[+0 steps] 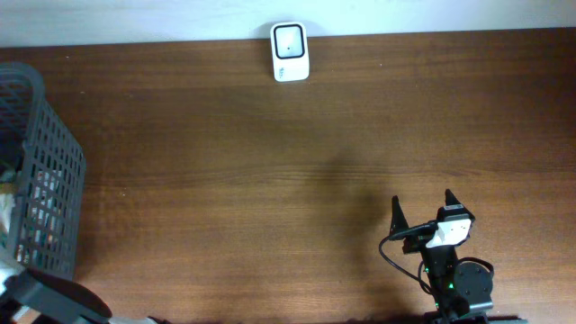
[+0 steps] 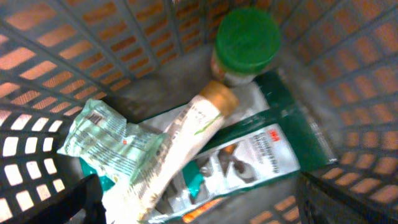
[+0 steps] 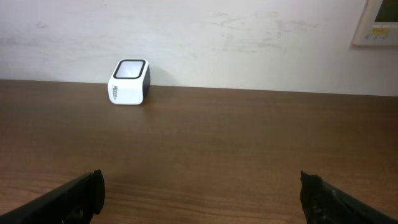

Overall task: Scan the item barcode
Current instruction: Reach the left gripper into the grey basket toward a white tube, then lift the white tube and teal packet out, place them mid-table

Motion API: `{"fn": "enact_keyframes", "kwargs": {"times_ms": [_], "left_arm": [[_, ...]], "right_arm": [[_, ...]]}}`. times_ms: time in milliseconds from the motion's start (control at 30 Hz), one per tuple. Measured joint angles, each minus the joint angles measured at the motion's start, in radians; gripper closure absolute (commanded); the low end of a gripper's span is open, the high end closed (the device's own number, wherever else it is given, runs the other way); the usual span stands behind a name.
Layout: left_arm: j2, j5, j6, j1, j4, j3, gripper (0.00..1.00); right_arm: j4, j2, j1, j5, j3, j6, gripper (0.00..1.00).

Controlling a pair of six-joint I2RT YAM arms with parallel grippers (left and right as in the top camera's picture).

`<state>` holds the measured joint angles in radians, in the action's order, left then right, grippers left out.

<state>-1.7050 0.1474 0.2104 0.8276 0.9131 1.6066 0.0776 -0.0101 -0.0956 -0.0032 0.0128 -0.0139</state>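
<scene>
Jaws wide open both sides; L arm over basket, R arm low, facing scanner.

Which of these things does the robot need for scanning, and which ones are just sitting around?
For the job:
- white scanner
- grey basket holding the items
- whichever item gets picked: tube, green-lidded jar, pale green packet or dark green pack

Just sitting around:
- wall panel
- the basket items not picked
</scene>
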Motion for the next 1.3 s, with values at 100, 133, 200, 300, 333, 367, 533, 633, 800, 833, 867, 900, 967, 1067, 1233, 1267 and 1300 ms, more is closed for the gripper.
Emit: {"fn": "enact_keyframes", "kwargs": {"times_ms": [100,133,200,300,333,367,533,633,800,833,867,900,967,1067,1233,1267,1300], "left_arm": [[-0.046,0.0,-0.068,0.007,-0.006,-0.012,0.12],[-0.069,0.0,-0.102,0.008,-0.006,-0.014,0.15],[-0.102,0.0,-0.152,0.008,-0.01,-0.017,0.15],[-0.138,0.001,-0.225,0.008,-0.018,-0.019,0.16],[-0.146,0.001,-0.241,0.008,-0.018,-0.019,0.16],[-0.153,0.002,-0.257,0.008,-0.021,-0.019,0.16],[-0.212,0.03,-0.3,0.008,-0.022,-0.019,0.16],[-0.245,0.06,-0.307,0.01,-0.028,-0.019,0.23],[-0.289,0.079,-0.325,0.018,-0.028,-0.019,0.42],[-0.296,0.079,-0.323,0.019,-0.028,-0.019,0.43],[-0.304,0.082,-0.324,0.02,-0.028,-0.019,0.44],[-0.312,0.082,-0.323,0.022,-0.028,-0.019,0.43],[-0.329,0.082,-0.323,0.024,-0.035,-0.021,0.42],[-0.336,0.082,-0.323,0.025,-0.07,-0.047,0.49],[-0.336,0.096,-0.328,0.025,-0.089,-0.063,0.91],[-0.336,0.107,-0.337,0.026,-0.09,-0.063,0.98],[-0.335,0.112,-0.339,0.027,-0.087,-0.059,1.0]], "right_arm": [[0.0,0.0,0.0,0.0,0.0,0.0,0.02],[0.0,0.0,0.0,0.0,0.0,0.0,0.02],[0.0,0.0,0.0,0.0,0.0,0.0,0.02],[0.0,0.0,0.0,0.0,0.0,0.0,0.02],[0.0,0.0,0.0,0.0,0.0,0.0,0.02],[0.0,0.0,0.0,0.0,0.0,0.0,0.02],[0.0,0.0,0.0,0.0,0.0,0.0,0.02],[0.0,0.0,0.0,0.0,0.0,0.0,0.02],[0.0,0.0,0.0,0.0,0.0,0.0,0.02],[0.0,0.0,0.0,0.0,0.0,0.0,0.02],[0.0,0.0,0.0,0.0,0.0,0.0,0.02],[0.0,0.0,0.0,0.0,0.0,0.0,0.02],[0.0,0.0,0.0,0.0,0.0,0.0,0.02],[0.0,0.0,0.0,0.0,0.0,0.0,0.02],[0.0,0.0,0.0,0.0,0.0,0.0,0.02],[0.0,0.0,0.0,0.0,0.0,0.0,0.02],[0.0,0.0,0.0,0.0,0.0,0.0,0.02]]}}
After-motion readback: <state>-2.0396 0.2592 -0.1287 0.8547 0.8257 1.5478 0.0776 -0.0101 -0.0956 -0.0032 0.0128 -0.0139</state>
